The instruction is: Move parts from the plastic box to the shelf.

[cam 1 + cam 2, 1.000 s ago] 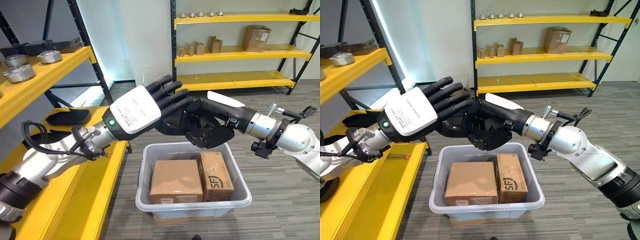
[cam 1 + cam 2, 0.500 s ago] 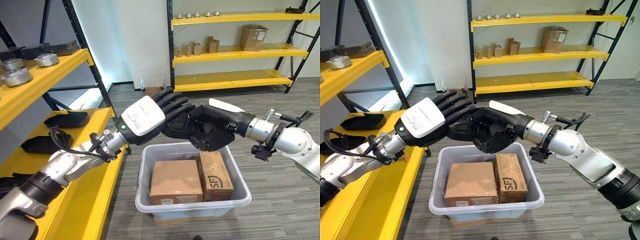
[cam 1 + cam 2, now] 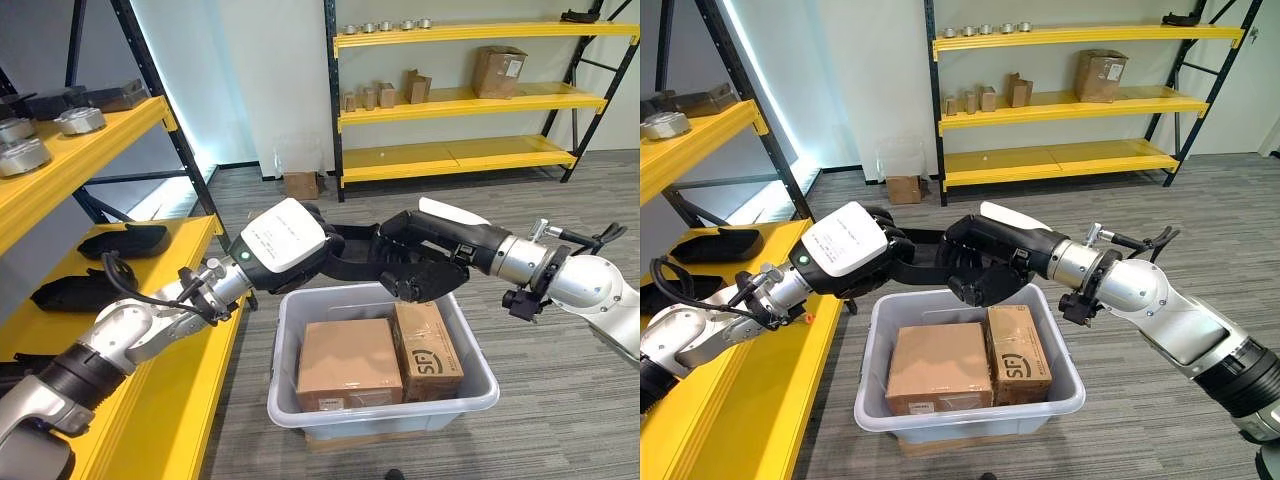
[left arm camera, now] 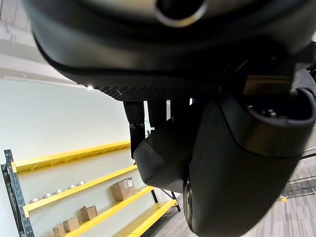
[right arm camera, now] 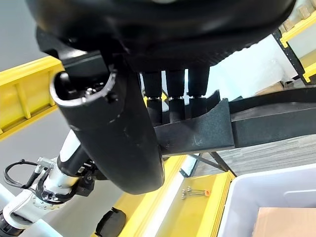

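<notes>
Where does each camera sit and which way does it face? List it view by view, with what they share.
Left eye view: on the head, facing down and forward; left hand and right hand grip a black part above the plastic box.
Right eye view: beside it, same scene.
Left wrist view: on the left wrist, facing along its hand past the part to the far shelf.
Right wrist view: on the right wrist, facing along its fingers toward the near shelf and the left arm.
Shared: all four show the black part.
</notes>
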Available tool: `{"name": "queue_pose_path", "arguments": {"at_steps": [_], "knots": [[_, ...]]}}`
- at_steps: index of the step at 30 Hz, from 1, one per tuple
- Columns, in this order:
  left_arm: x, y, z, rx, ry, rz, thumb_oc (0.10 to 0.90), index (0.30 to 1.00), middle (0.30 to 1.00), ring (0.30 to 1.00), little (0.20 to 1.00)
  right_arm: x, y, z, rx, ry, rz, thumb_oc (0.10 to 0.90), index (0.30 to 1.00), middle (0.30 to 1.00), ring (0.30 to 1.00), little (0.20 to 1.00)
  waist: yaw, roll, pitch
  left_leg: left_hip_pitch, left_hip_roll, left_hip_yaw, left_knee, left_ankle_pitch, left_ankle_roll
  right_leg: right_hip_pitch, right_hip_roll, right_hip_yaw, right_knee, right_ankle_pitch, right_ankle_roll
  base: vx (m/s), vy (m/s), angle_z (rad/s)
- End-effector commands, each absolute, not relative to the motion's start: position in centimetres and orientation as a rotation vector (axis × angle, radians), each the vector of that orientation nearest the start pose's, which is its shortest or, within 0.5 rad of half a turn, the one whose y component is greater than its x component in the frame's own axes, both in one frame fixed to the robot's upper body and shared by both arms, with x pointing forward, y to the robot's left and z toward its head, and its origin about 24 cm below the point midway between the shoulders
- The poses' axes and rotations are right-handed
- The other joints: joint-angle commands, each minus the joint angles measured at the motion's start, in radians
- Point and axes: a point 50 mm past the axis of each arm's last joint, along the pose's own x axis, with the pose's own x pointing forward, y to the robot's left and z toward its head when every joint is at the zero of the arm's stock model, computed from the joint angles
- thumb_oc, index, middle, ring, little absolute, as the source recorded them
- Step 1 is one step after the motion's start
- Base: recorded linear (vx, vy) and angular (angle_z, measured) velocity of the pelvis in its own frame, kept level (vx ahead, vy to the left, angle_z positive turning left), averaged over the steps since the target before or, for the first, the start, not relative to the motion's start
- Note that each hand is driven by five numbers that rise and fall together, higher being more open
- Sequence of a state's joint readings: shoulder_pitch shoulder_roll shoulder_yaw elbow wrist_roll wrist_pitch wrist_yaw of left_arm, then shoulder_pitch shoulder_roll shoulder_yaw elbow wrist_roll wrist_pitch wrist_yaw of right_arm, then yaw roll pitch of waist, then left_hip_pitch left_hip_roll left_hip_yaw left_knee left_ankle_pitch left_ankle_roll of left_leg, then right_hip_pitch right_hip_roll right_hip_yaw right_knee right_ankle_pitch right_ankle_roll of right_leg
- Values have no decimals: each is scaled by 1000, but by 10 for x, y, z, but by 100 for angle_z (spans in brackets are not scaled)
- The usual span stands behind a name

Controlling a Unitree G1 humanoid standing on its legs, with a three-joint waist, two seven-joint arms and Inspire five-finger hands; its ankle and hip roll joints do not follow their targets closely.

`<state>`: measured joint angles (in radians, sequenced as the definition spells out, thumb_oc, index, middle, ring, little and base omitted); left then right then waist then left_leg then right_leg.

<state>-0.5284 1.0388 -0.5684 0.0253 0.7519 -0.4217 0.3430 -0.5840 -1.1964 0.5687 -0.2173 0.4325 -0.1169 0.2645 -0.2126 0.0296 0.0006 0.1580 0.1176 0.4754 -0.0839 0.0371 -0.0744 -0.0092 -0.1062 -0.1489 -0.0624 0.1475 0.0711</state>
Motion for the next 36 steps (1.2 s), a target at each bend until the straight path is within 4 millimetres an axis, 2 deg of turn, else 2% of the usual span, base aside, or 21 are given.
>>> {"name": "queue_pose_path", "arguments": {"at_steps": [1,6,7,8,18,22,26,27,29,32,33,35,36], "knots": [[293,184,188,1648,-922,-329,400,300,300,300,300,244,-140,297,-652,-909,785,400,300,300,300,300,23,-46,-50,55,53,-45,-3,-35,-44,-4,-98,27,55,-23,137,0,0,0],[290,186,193,1635,-934,-309,400,300,300,300,300,245,-145,297,-654,-911,754,400,300,300,300,300,26,-47,-50,60,53,-44,-3,-37,-43,1,-95,31,55,-27,135,0,0,0],[289,187,193,1631,-932,-306,400,300,300,300,300,245,-146,297,-660,-910,746,625,616,616,616,616,26,-48,-51,61,54,-44,-3,-37,-43,2,-94,31,55,-28,135,0,0,0],[288,187,194,1629,-933,-307,400,300,300,300,300,245,-146,297,-664,-911,745,900,1000,1000,1000,1000,26,-48,-52,62,54,-45,-3,-38,-44,2,-93,31,55,-28,135,0,0,0],[286,190,202,1593,-929,-279,400,300,300,300,300,239,-154,305,-653,-980,666,900,1000,1000,1000,1000,22,-48,-58,72,58,-44,-3,-41,-44,10,-88,36,55,-35,133,3,-1,-1],[284,193,207,1580,-925,-265,400,300,300,300,300,229,-158,308,-657,-1029,641,900,1000,1000,1000,1000,18,-45,-60,73,60,-44,-3,-41,-44,11,-88,39,57,-37,133,0,0,0],[280,200,211,1576,-913,-235,400,300,300,300,300,221,-168,309,-646,-1056,598,900,1000,1000,1000,1000,11,-41,-60,75,61,-42,-3,-41,-44,11,-86,41,56,-38,133,0,0,0],[280,214,211,1585,-841,-207,400,300,300,300,300,215,-177,310,-649,-1061,552,900,1000,1000,1000,1000,11,-40,-60,74,61,-42,-3,-41,-44,9,-85,41,56,-38,132,0,0,0],[275,212,219,1555,-877,-178,400,300,300,300,300,211,-180,305,-650,-1031,569,900,1000,1000,1000,1000,8,-40,-61,72,63,-43,-3,-41,-44,7,-85,43,56,-37,131,-12,-8,-2],[275,214,219,1534,-861,-173,400,300,300,300,300,207,-188,298,-629,-1003,548,900,1000,1000,1000,1000,0,-36,-59,71,64,-40,-3,-40,-43,3,-84,46,56,-37,130,0,0,0],[279,226,174,1479,-691,-189,400,300,300,300,300,207,-194,288,-579,-975,528,900,1000,1000,1000,1000,-12,-39,-50,73,64,-34,-3,-37,-44,-1,-82,51,57,-37,129,0,0,0],[283,228,196,1513,-744,-125,400,300,300,300,300,206,-204,279,-570,-917,492,900,1000,1000,1000,1000,-23,-26,-54,72,65,-32,-3,-39,-44,-5,-80,57,58,-37,129,0,0,0],[294,244,165,1489,-602,-99,400,300,300,300,300,209,-204,271,-529,-884,504,900,1000,1000,1000,1000,-34,-26,-52,75,65,-25,-3,-35,-45,-9,-78,62,59,-35,128,-18,-19,-4]]}}
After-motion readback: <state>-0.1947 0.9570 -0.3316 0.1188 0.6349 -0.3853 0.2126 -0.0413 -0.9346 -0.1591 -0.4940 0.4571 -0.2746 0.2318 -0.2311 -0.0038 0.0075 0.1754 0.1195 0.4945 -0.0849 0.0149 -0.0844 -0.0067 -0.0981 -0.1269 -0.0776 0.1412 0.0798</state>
